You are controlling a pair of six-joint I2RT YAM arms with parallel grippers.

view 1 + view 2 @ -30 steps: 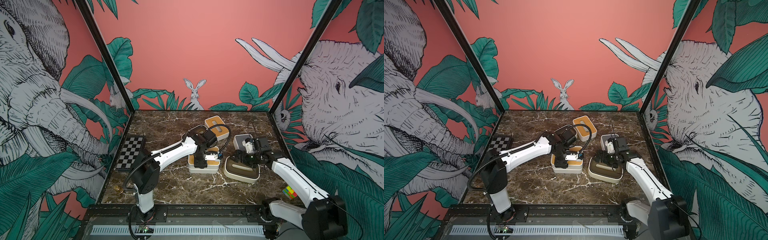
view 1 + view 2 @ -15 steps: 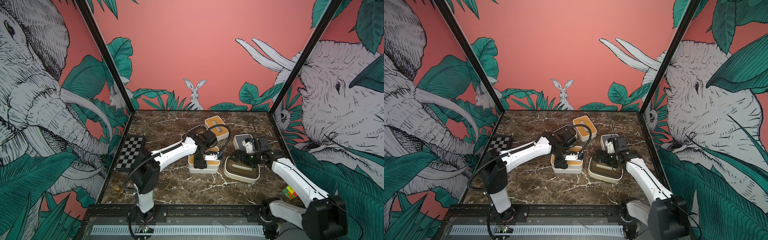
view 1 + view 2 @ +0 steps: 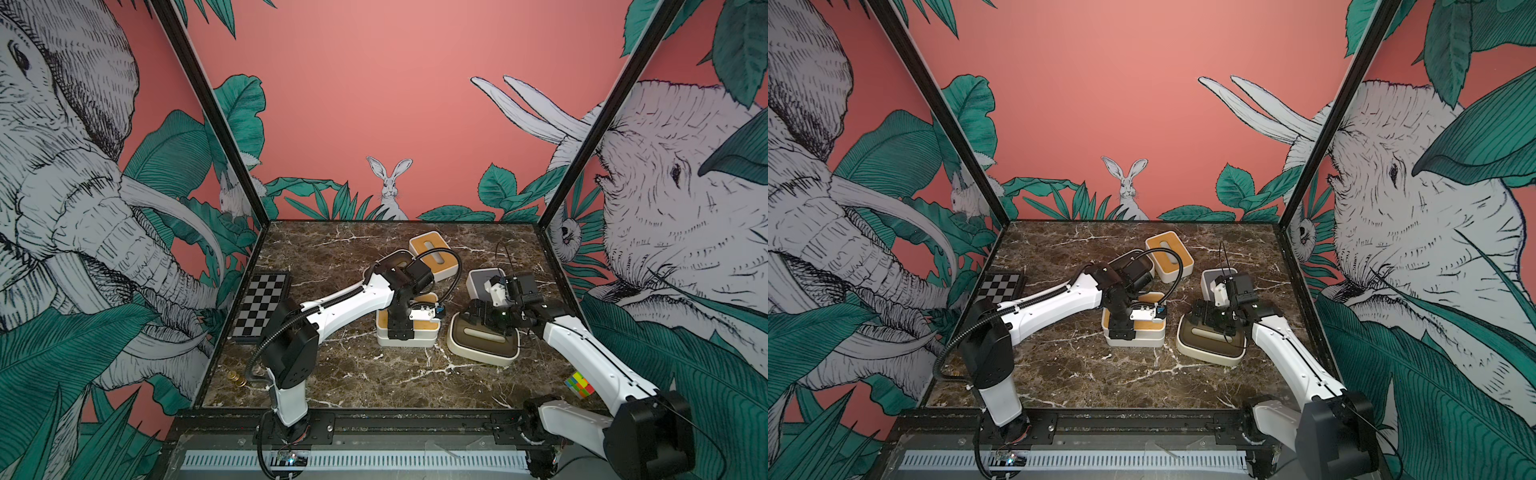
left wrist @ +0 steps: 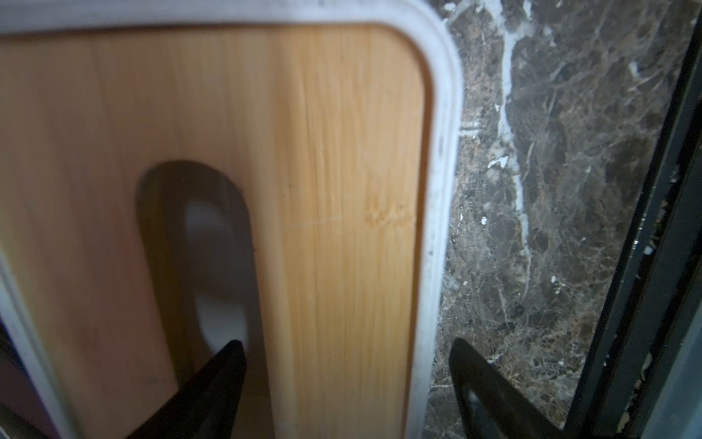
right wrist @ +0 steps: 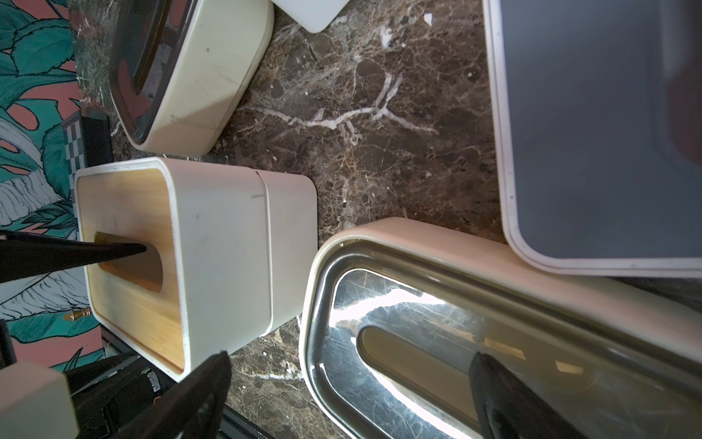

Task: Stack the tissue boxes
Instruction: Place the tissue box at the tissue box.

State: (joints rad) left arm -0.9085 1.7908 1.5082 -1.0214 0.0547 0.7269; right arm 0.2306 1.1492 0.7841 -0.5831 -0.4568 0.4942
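Observation:
At the table's middle a bamboo-lidded tissue box [image 3: 424, 326] [image 4: 342, 190] sits on top of another white box. My left gripper [image 3: 401, 328] [image 4: 347, 342] is open over it, one finger above the lid's slot and the other just outside the white rim. To the right lies a dark-lidded tissue box [image 3: 484, 340] [image 5: 437, 304]. My right gripper [image 3: 484, 318] [image 5: 351, 355] hangs open above its left end, holding nothing. Close behind it stands a grey-lidded box [image 3: 482, 278] [image 5: 607, 133]. At the back are another bamboo-lidded box [image 3: 432, 255] and a dark-lidded one [image 3: 388, 262], half hidden by my left arm.
A checkerboard [image 3: 262, 305] lies by the left wall, with small gold pieces [image 3: 236, 379] near the front left corner. A multicoloured cube [image 3: 579, 384] sits at the front right beside my right arm. Patterned walls close in the marble table [image 3: 353, 374] on three sides.
My left gripper's jaws have spread apart over the top bamboo-lidded box. Both arms and all boxes have stayed where they were.

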